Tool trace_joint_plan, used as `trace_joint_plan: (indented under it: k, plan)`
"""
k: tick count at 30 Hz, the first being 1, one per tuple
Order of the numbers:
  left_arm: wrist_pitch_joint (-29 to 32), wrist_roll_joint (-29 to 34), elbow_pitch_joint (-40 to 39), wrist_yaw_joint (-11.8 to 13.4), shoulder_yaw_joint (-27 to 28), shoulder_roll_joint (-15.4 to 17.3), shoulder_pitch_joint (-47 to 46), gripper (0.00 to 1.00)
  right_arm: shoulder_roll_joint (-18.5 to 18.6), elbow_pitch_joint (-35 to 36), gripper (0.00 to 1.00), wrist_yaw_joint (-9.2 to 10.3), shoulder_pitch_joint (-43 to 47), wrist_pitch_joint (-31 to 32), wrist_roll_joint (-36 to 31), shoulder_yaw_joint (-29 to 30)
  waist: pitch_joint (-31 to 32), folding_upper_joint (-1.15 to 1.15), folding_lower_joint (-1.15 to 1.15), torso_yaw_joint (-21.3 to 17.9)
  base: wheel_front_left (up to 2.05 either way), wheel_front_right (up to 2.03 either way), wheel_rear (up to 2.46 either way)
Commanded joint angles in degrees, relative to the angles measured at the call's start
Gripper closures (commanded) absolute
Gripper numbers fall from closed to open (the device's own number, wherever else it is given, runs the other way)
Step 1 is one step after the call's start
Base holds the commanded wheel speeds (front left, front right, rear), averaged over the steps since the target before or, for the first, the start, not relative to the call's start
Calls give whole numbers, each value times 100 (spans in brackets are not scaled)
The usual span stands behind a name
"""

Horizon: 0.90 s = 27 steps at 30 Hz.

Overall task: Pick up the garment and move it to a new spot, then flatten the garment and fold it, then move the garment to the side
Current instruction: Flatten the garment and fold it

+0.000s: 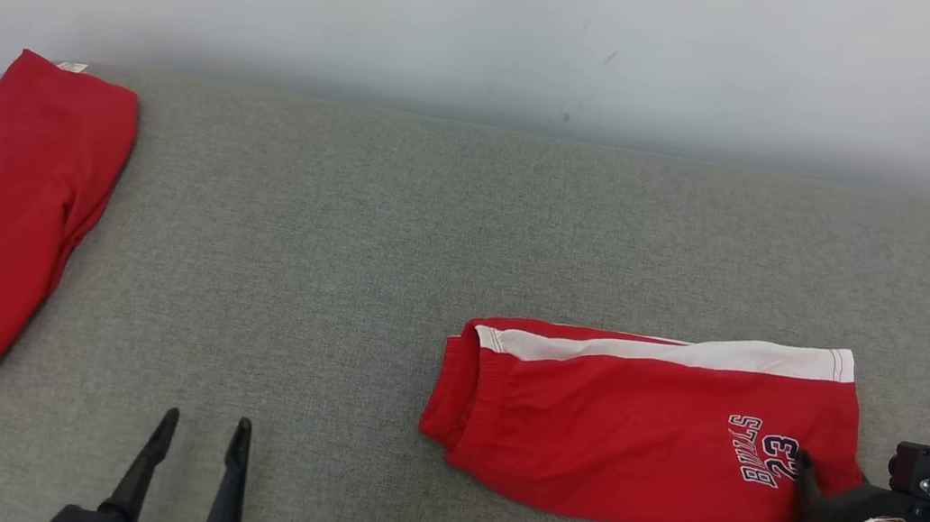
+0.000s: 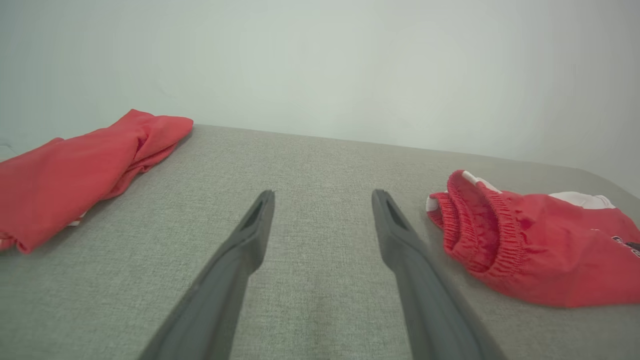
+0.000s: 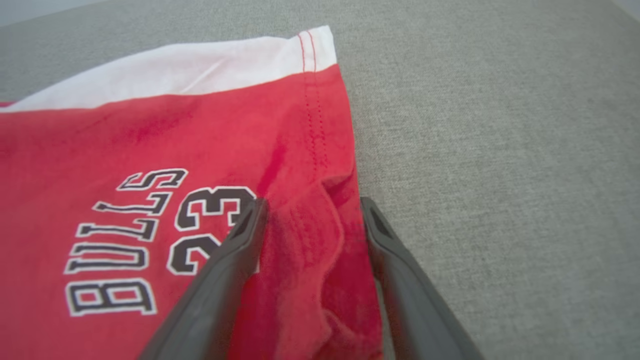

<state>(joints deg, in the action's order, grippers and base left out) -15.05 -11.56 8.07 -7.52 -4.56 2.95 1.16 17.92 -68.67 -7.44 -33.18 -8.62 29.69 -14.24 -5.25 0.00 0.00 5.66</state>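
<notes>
Entry: the red shorts [image 1: 632,430] lie folded lengthwise on the grey cloth-covered counter [image 1: 341,235], right of centre and toward the near edge. Their long axis runs left to right. The elastic waistband [image 2: 480,225] is at the left end, gathered and slightly open. The hem [image 3: 312,115] is at the right end. A white stripe [image 1: 688,354] runs along the far edge of the shorts. The print "BULLS 23" [image 1: 761,453], dark letters with white outline, sits near the right end. The fabric is mostly flat, with shallow wrinkles near the waistband and one raised fold at the near right corner. My right fingers [image 3: 247,232] are low at that corner, spread wide. One tip rests over the edge of the "23" and the other is just at the hem's outer edge, beside bare counter. The raised fold of red fabric stands between them, but the two fingers are not pressed onto it, so nothing is gripped. My left fingers [image 1: 241,439] are also spread wide and hold nothing. They are over bare counter at the near edge, left of centre, well apart from the shorts, tips pointing toward the far side. A second red garment [image 1: 0,205] lies loosely folded at the far left of the counter, with a white part showing at its near end. A pale wall [image 1: 499,20] rises behind the far edge of the counter.
</notes>
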Motion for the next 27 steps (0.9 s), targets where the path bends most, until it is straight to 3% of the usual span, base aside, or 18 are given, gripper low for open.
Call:
trace_joint_plan:
  k: [1,4,10,21,27]
  plan:
    - [-16,61,-19,9,105,-2,69,0,-143,-76,73,-12,173,80,79,-96,34,0,0,7,0,0,0]
    - [-16,114,-68,9,231,-4,137,0,-166,-69,100,-11,229,83,180,-136,82,0,0,25,0,0,0]
    - [-16,300,-20,9,339,-5,266,0,-72,-118,100,-10,298,43,370,-148,182,0,0,49,0,0,0]
    - [-16,318,32,9,592,4,476,0,489,25,100,-2,274,-315,758,-18,374,0,0,-24,0,0,0]
    - [-16,307,39,8,645,-3,520,0,261,581,100,-2,304,-289,1098,-95,390,0,0,-82,0,0,0]
